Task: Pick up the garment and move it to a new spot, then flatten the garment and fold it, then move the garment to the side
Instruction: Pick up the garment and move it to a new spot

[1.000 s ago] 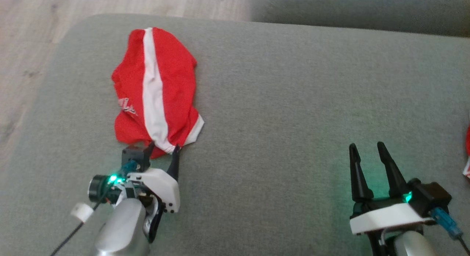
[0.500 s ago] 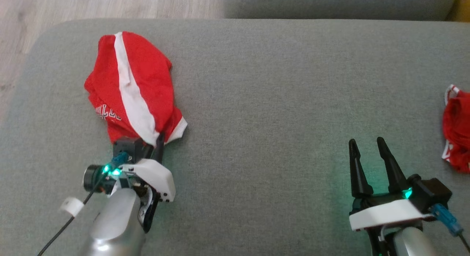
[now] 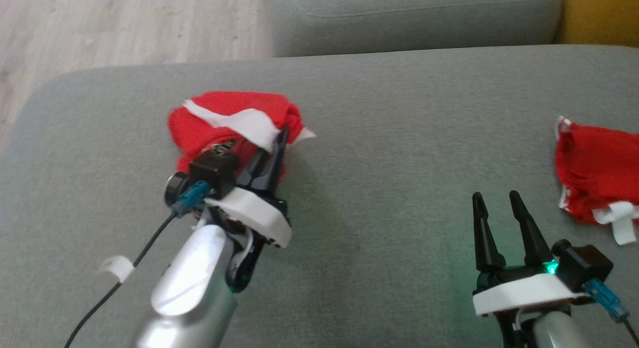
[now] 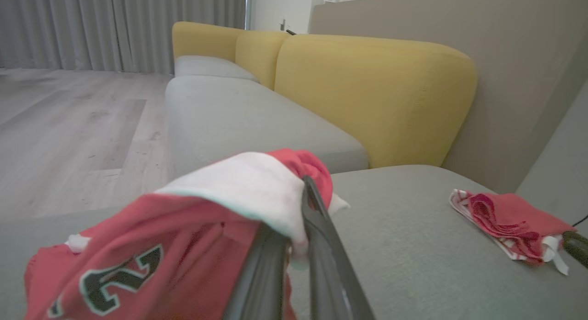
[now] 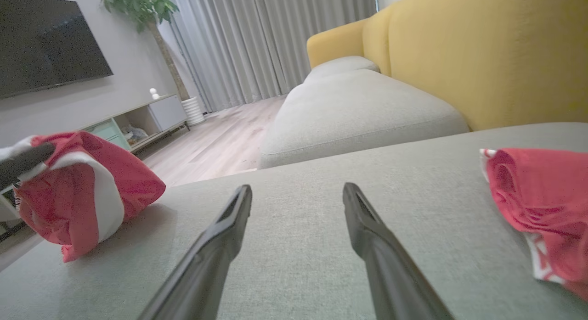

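Note:
The garment is a red jersey with a white stripe, bunched up at the left of the grey sofa seat. My left gripper is shut on its white-edged hem and holds that part up off the cushion. From the left wrist the cloth drapes over the closed fingertips, and black lettering shows on it. The right wrist view has the bundle at its left. My right gripper hovers low at the right, open with nothing between its fingers.
A second red and white cloth lies folded at the seat's right end. Another grey cushion adjoins the far side, with yellow backrests along it. Wooden floor lies past the left edge.
My left gripper closed on the garment's near hem and lifted it, so the flat jersey is now bunched. The camera turned right, bringing more of the second cloth into view. The right gripper moved a little.

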Controlling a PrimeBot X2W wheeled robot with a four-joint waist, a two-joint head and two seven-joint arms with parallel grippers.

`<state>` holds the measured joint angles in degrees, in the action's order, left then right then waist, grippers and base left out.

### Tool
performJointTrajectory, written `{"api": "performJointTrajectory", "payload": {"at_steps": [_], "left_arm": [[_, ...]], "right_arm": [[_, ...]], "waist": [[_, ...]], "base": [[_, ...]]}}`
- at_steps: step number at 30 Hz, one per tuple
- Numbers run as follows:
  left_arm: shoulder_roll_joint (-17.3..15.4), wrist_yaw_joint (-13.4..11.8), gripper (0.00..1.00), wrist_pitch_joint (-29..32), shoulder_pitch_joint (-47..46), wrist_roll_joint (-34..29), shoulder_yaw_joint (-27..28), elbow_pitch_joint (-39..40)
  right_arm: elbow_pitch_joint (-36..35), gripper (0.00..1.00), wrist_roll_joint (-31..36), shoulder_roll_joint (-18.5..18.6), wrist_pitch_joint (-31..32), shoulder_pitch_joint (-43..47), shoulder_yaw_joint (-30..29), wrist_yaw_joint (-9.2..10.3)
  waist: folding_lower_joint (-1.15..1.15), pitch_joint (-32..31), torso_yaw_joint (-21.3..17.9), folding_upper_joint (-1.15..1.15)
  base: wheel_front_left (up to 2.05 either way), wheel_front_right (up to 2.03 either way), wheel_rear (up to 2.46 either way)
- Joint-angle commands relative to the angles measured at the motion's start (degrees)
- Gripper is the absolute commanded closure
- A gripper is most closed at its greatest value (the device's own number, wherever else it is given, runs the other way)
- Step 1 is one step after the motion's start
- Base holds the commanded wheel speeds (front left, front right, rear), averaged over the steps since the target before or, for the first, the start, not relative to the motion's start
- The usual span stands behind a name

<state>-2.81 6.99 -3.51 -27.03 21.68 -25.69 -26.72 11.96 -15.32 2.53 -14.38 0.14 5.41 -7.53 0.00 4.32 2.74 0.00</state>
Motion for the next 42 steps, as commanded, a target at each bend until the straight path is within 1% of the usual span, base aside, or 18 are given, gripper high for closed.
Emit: {"api": "performJointTrajectory", "payload": {"at_steps": [1,3,6,12,13,14,15,18,21,24,27,29,32,35,38,40,42], "left_arm": [[-0.25,-0.98,1.00,0.52,-3.00,1.05,0.32,3.66],[-0.13,-2.31,1.00,0.94,-2.58,2.75,-2.23,5.70],[-0.10,-5.15,1.00,1.00,-2.37,6.55,-7.73,7.87],[-0.08,-10.67,1.00,-0.69,-3.91,12.40,-18.22,7.85],[-0.08,-11.39,0.54,-0.94,-4.27,13.30,-19.96,7.58],[-0.08,-11.39,0.54,-0.94,-4.27,13.30,-19.96,7.58],[-0.08,-12.11,0.00,-1.39,-4.66,14.15,-21.48,7.32],[-0.08,-13.58,0.00,-2.29,-5.73,16.65,-25.18,6.00],[-0.08,-14.57,0.00,-4.05,-7.07,18.23,-26.74,4.22],[-0.08,-14.87,0.00,-6.37,-8.69,18.71,-27.04,2.40],[-0.12,-15.28,0.00,-8.54,-10.00,19.08,-25.48,1.22],[-0.83,-15.86,0.00,-9.65,-10.91,18.47,-24.13,0.77],[-2.73,-16.37,0.00,-10.71,-11.12,18.37,-21.26,1.06],[-6.03,-16.61,0.00,-11.21,-10.31,17.25,-19.11,1.97],[-9.77,-17.26,0.00,-11.39,-7.64,16.03,-17.31,2.88],[-11.76,-17.25,0.00,-11.44,-4.99,15.87,-16.35,3.56],[-13.42,-18.01,0.00,-11.46,-2.24,14.83,-15.16,4.70]], "right_arm": [[-1.71,0.00,-0.42,0.35,-0.62,-1.17,1.62,0.04],[-1.83,0.00,-0.59,0.35,-0.62,-1.37,1.85,0.04],[-2.07,0.00,-0.70,0.35,-0.62,-2.22,2.50,0.04],[-3.02,0.00,-1.54,0.35,-0.62,-3.84,2.58,0.04],[-3.10,0.00,-1.62,0.35,-0.62,-3.97,2.47,0.04],[-3.10,0.00,-1.62,0.35,-0.62,-3.97,2.47,0.04],[-3.15,0.00,-1.70,0.35,-0.62,-4.09,2.36,0.04],[-3.22,0.00,-1.84,0.35,-0.62,-4.25,2.17,0.04],[-3.31,0.00,-1.85,0.35,-0.62,-4.04,1.50,0.04],[-3.23,0.00,-1.68,0.35,-0.62,-3.73,1.15,0.04],[-3.09,0.00,-1.36,0.35,-0.62,-3.45,0.73,0.04],[-3.08,0.00,-1.09,0.35,-0.62,-3.23,0.27,0.04],[-3.16,0.00,-0.69,0.35,-0.62,-2.83,-0.63,0.04],[-3.28,0.00,-0.37,0.35,-0.62,-2.28,-1.60,0.04],[-3.26,0.00,0.00,0.35,-0.62,-1.76,-2.06,0.04],[-3.31,0.00,0.20,0.34,-0.62,-1.41,-2.20,0.04],[-3.32,0.00,0.35,0.34,-0.62,-1.19,-2.23,0.04]], "waist": [[0.00,-0.43,-2.00,0.00],[0.00,-0.20,-3.40,0.00],[0.00,0.59,-6.04,0.00],[0.00,2.22,-10.37,0.00],[0.00,2.46,-10.83,0.00],[0.00,2.46,-10.83,0.00],[0.00,2.67,-11.15,0.00],[0.00,3.00,-11.54,0.00],[0.00,3.03,-10.86,0.00],[0.00,2.55,-9.40,0.00],[0.00,1.66,-7.34,0.00],[0.00,1.14,-5.84,0.00],[0.00,0.41,-3.35,0.00],[0.00,-0.17,-0.80,0.00],[0.00,-0.58,1.27,0.00],[0.00,-0.73,2.51,0.00],[0.00,-0.81,3.50,0.00]], "base": [[0.00,0.00,0.00],[0.00,0.00,0.00],[0.00,0.00,0.00],[0.00,0.00,0.00],[0.00,0.00,0.00],[0.00,0.00,0.00],[0.00,0.00,0.00],[0.00,0.00,0.00],[0.00,0.00,0.00],[0.00,0.00,0.00],[0.00,0.00,0.00],[0.00,0.00,0.00],[0.00,0.00,0.00],[0.00,0.00,0.00],[0.00,0.00,0.00],[0.00,0.00,0.00],[0.00,0.00,0.00]]}}
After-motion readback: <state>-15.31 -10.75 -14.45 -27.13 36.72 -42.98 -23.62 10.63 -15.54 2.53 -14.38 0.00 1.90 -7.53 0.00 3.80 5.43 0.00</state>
